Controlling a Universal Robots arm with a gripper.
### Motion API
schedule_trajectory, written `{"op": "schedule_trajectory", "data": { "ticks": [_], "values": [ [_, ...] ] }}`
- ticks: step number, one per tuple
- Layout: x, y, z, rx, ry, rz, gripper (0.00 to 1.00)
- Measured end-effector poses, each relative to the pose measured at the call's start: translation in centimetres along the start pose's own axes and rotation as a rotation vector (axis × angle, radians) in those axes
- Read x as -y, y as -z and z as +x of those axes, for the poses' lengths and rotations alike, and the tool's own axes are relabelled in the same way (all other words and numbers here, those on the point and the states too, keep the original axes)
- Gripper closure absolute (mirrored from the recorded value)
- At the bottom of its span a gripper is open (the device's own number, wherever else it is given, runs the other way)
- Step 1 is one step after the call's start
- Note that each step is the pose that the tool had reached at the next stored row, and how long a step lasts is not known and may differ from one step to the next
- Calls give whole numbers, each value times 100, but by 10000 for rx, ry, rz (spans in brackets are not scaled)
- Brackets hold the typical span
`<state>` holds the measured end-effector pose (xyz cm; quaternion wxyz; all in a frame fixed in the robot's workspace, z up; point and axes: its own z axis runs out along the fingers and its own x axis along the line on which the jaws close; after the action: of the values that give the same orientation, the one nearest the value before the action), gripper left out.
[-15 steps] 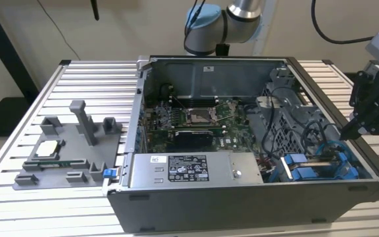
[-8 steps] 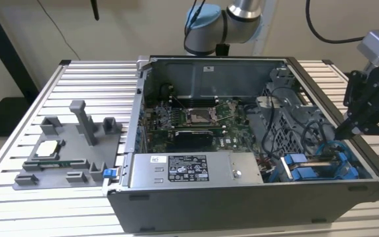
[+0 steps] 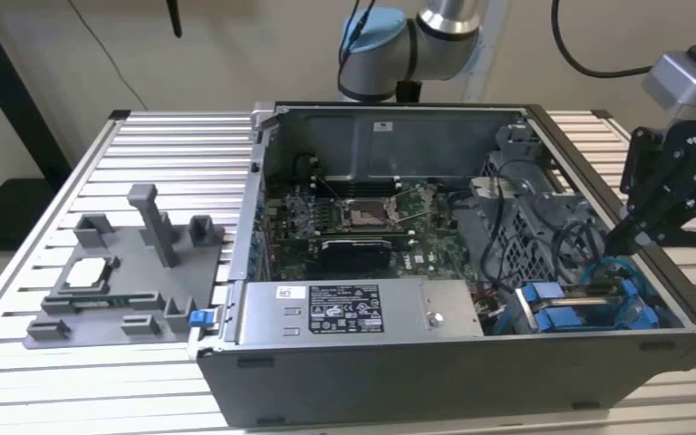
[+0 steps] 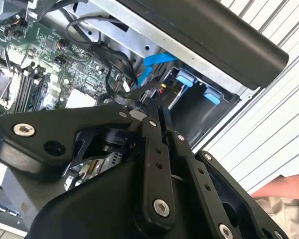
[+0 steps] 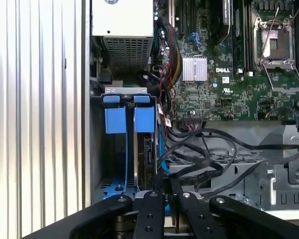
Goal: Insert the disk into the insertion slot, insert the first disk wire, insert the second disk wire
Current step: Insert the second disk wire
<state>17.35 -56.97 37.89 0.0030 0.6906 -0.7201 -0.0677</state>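
One disk (image 5: 137,159), a thin silver edge with two blue tabs (image 5: 114,119), stands inside the insertion slot (image 5: 95,149) just beside the power-supply box (image 5: 123,50). The end effector (image 5: 170,194) is clenched on nothing.

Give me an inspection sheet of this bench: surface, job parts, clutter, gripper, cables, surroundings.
Surface: slotted metal table, with an open computer case on it.
Job's things: disk in its blue carrier sits in the slot, seemingly seated.
Clutter: grey fixture at the exterior view's left of the case, holding a chip-like part.
Gripper: gripper hangs over the case's drive corner, beside the slot.
Cables: blue cable and black cables run beside the slot; cannot tell if they are plugged in.
Surroundings: arm base behind the case.
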Motion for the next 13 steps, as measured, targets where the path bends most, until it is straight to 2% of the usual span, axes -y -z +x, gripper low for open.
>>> {"op": "schedule_trajectory", "data": {
  "ticks": [6, 13],
  "values": [
    [-81, 76, -5, 12, -28, 2, 100],
    [-251, 69, 3, 16, -57, 13, 100]
  ]
}}
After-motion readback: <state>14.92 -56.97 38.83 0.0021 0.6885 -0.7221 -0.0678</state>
